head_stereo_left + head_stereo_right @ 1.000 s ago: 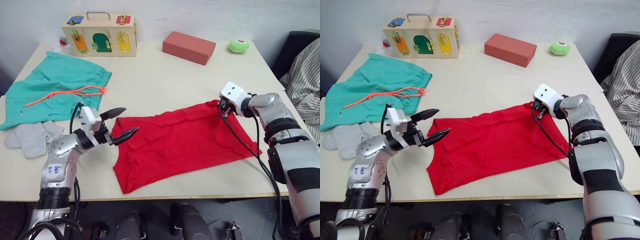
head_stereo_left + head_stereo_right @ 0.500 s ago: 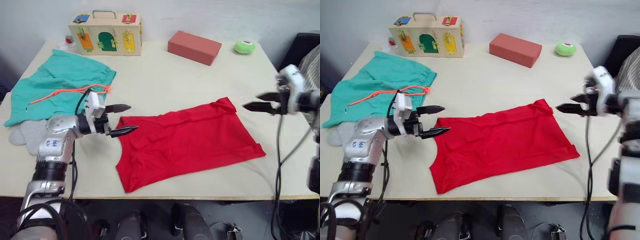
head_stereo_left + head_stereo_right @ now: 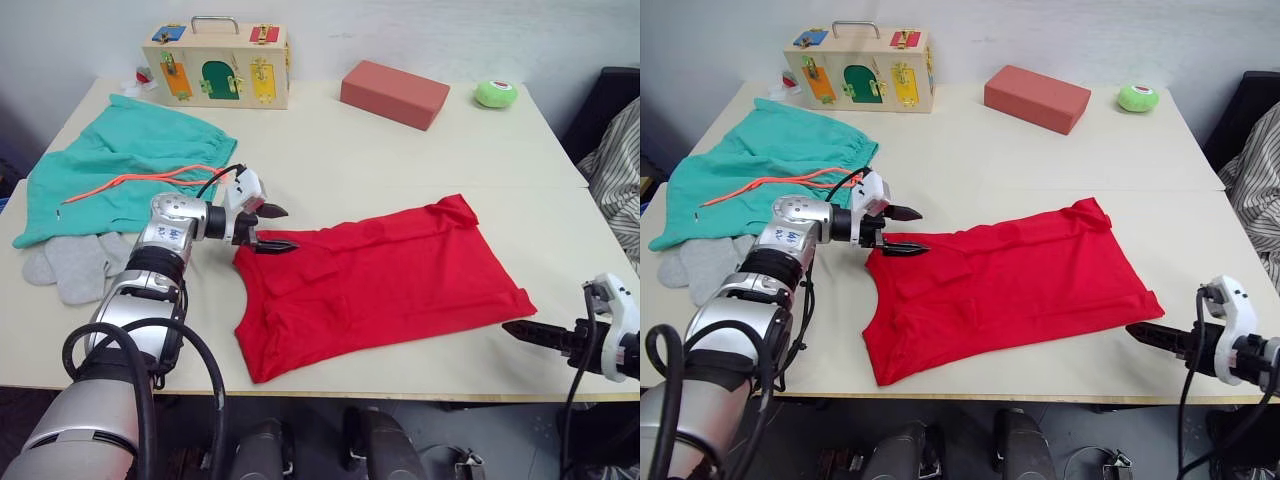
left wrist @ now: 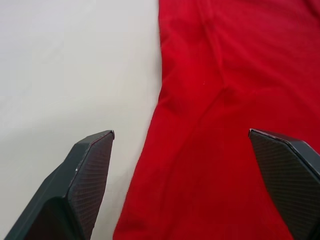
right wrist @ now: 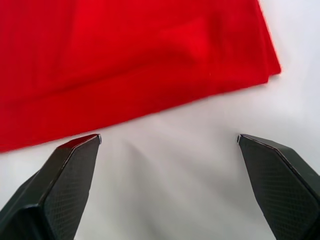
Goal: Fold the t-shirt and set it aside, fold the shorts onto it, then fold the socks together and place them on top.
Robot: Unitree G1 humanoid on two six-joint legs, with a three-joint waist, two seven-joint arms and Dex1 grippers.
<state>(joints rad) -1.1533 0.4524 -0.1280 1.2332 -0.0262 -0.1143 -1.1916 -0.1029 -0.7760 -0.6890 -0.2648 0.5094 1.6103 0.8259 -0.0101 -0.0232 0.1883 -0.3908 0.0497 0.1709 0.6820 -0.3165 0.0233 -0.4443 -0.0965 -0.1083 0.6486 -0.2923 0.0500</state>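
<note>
Beige table (image 3: 330,160): the red shirt (image 3: 380,280) lies part-folded at centre. The right gripper (image 3: 535,331) has been withdrawn from its far right corner to the near right edge, jaws wide and empty; the left gripper (image 3: 272,228), open and empty, has been brought over the shirt's left edge, so regrasping appears due.

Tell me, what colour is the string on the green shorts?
The drawstring is coral-orange, lying across the teal-green shorts. It shows best in the right eye view.
</note>
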